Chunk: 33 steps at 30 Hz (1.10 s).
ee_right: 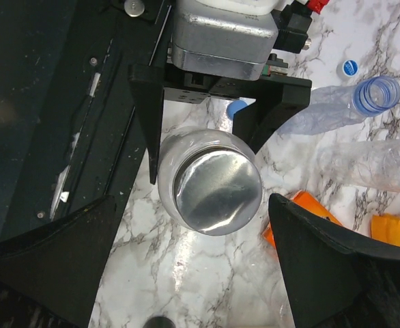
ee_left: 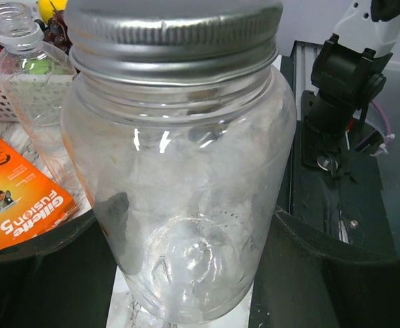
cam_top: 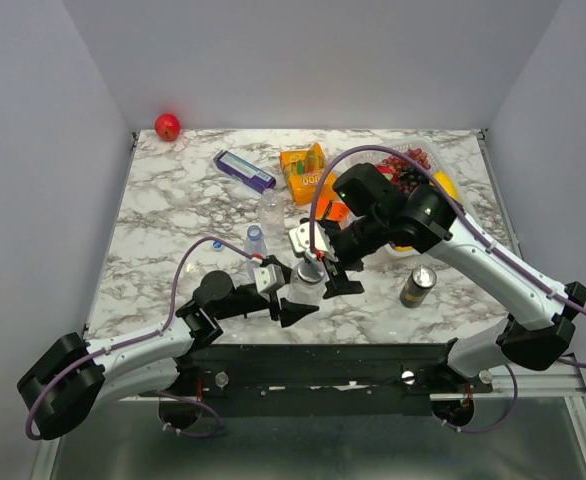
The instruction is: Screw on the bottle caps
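Observation:
A clear glass jar with a silver metal lid is held up above the table's near middle. My left gripper is shut on the jar's body, one finger on each side. My right gripper hovers over the lid, open, its fingers spread wide and not touching it. An uncapped clear plastic bottle with a blue neck ring stands behind the jar and also shows in the right wrist view. Another uncapped bottle shows in the left wrist view. Two small blue caps lie on the table.
A dark drink can stands right of the jar. An orange razor pack lies close by the jar. Further back are an orange packet, a purple box, a fruit basket and a red ball.

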### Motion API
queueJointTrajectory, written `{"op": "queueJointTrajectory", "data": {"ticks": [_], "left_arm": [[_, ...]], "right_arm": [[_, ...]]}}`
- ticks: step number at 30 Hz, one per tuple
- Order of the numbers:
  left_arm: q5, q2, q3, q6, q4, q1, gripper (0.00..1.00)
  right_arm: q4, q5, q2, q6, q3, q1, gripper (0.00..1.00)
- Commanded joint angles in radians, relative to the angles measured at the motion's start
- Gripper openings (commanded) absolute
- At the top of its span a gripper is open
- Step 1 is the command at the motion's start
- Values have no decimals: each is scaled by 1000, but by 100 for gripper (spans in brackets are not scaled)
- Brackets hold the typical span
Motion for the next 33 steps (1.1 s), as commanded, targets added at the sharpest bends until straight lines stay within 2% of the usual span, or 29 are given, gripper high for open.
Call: {"op": "queueJointTrajectory", "data": {"ticks": [1,11,19,33], "left_arm": [[50,4,3,23,19,2,0],[66,16,14,43,13,2,0],[17,16,11,13,28,5,0],[-22,10,6,-15,54,62,0]], "right_arm": [[-21,-23,10,-21,6,17,100],[-40,39,52,-38,5,63,100],[-78,94,50,-40,-1,75,100],[-136,177,6,-4,-49,76,100]]}}
